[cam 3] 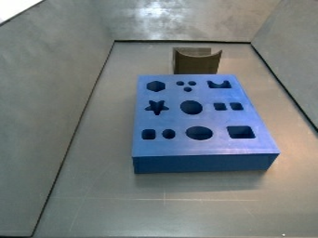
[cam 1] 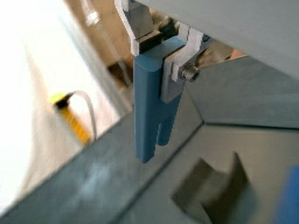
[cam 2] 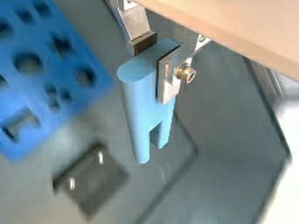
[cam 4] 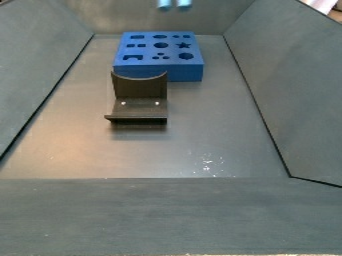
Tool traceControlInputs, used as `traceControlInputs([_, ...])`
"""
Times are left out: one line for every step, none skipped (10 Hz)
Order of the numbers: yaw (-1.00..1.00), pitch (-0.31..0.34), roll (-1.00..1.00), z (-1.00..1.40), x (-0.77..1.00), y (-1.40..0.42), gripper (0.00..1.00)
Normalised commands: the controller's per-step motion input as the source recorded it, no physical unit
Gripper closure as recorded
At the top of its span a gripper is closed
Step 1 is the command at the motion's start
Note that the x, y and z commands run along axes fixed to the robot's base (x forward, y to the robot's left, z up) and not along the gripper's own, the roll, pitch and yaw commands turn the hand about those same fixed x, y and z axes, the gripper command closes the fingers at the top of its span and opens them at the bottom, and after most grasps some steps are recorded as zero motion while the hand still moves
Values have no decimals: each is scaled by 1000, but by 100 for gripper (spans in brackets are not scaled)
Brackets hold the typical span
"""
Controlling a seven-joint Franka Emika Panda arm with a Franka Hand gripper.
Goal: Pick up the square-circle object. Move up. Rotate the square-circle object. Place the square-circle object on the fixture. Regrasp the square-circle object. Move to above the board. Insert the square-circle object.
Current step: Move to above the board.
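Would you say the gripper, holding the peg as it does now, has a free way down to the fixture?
Probably yes. The gripper holds the peg hanging clear above the floor, and in a side view nothing rests on the fixture or crowds it; the board lies apart behind it.

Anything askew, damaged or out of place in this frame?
Nothing stands out. The tool holds the square-circle object by its top end, hanging clear above the floor. The board and fixture sit flat and undisturbed.
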Motion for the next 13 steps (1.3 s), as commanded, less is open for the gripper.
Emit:
traceControlInputs([1000,53,-445,207,-326,-1000,100])
traceControlInputs([1000,25,-437,185,-293,-1000,100])
traceControlInputs([1000,4,-423,202,-276,-1000,100])
traceControlInputs([1000,-18,-411,146,-168,-725,100])
traceControlInputs([1000,-37,-401,82,-65,-452,100])
traceControlInputs([1000,-62,-387,55,-8,-237,100])
traceControlInputs([1000,-84,-375,44,5,-149,100])
traceControlInputs([1000,-106,-364,28,13,-91,100])
traceControlInputs([1000,-130,-355,15,19,-59,100])
traceControlInputs([1000,-159,-342,1,6,-23,100])
traceControlInputs([1000,-182,-332,17,-4,-8,100])
traceControlInputs([1000,-199,-327,14,-12,-4,100])
traceControlInputs([1000,-248,-305,-4,-32,13,100])
